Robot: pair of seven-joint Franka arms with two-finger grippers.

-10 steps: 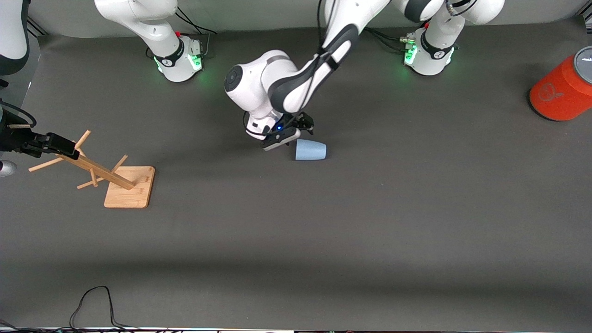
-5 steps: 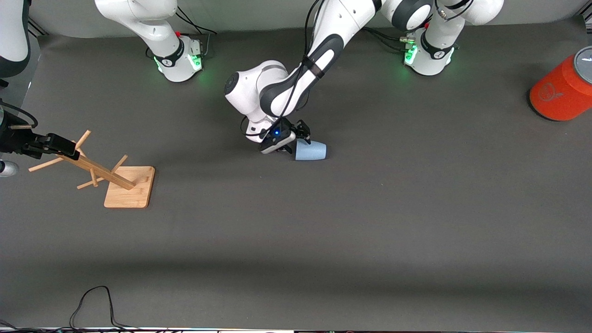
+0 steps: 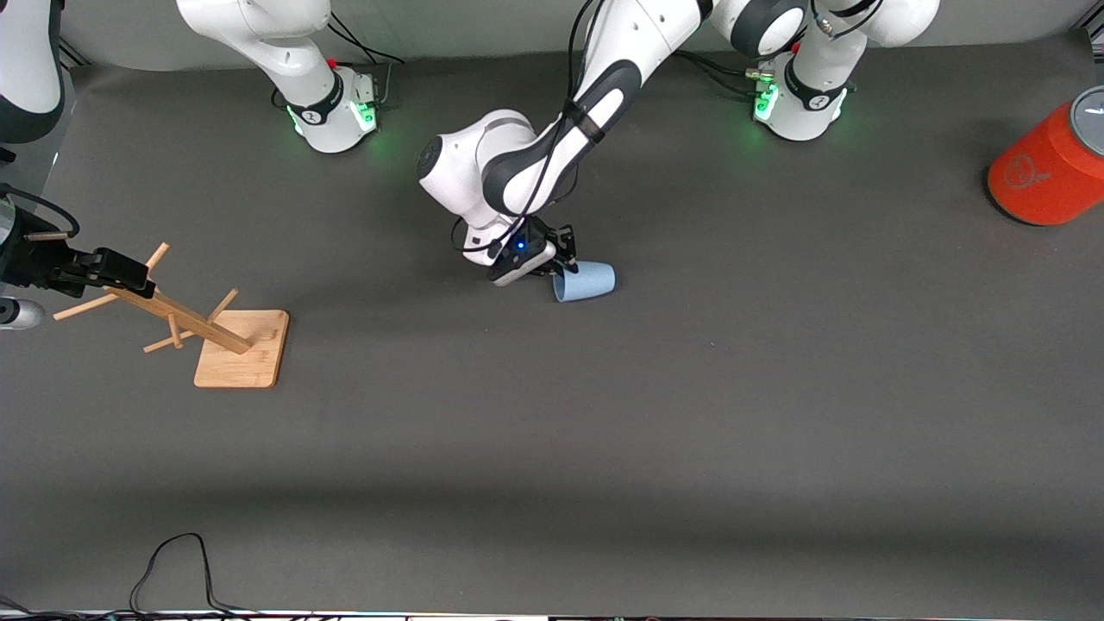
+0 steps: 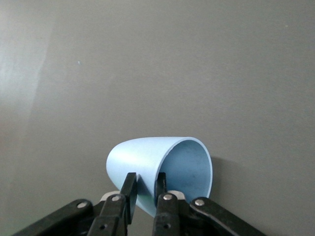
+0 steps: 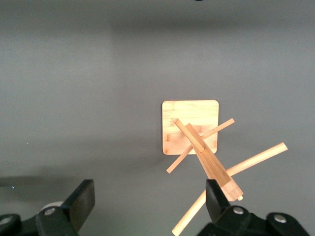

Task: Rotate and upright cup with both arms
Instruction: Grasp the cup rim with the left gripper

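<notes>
Evenly lit from overhead; soft shadows under the cup (image 3: 584, 282). Green glow at arm bases. Sharp throughout, without glare.

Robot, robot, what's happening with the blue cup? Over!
Left gripper shut on small pale blue cup rim, cup tilted. Right gripper open over wooden peg stand. Nothing blocking.
</notes>
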